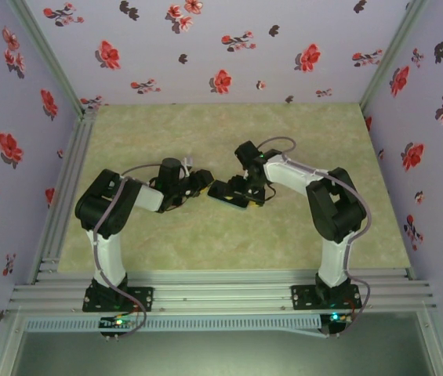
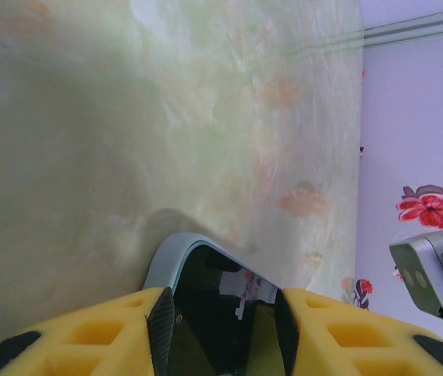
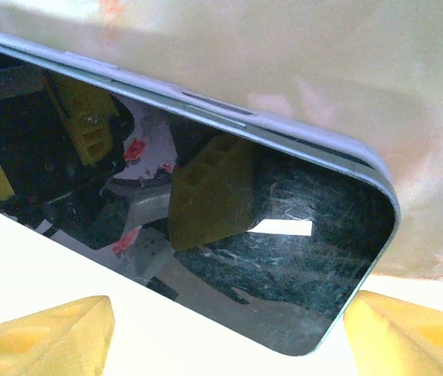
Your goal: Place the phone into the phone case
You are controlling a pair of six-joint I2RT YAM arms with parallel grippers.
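The phone (image 1: 225,193) lies low over the middle of the table, between my two grippers. In the left wrist view its dark screen (image 2: 213,313) sits inside a pale blue rim, the phone case (image 2: 166,258). My left gripper (image 2: 225,329) is part open at that end, yellow fingers (image 2: 88,337) to either side. From the right wrist the glossy screen (image 3: 284,235) and the pale side edge with buttons (image 3: 205,106) show close up. My right gripper (image 3: 229,333) is open, its yellow fingertips (image 3: 49,333) wide apart on the near side of the phone, touching nothing.
The table (image 1: 229,125) is a pale green marbled board. Floral walls (image 1: 205,47) close it in at the back and both sides. Aluminium rails (image 1: 221,294) run along the near edge and the left side. A grey part of the right arm (image 2: 429,270) shows beside the left gripper.
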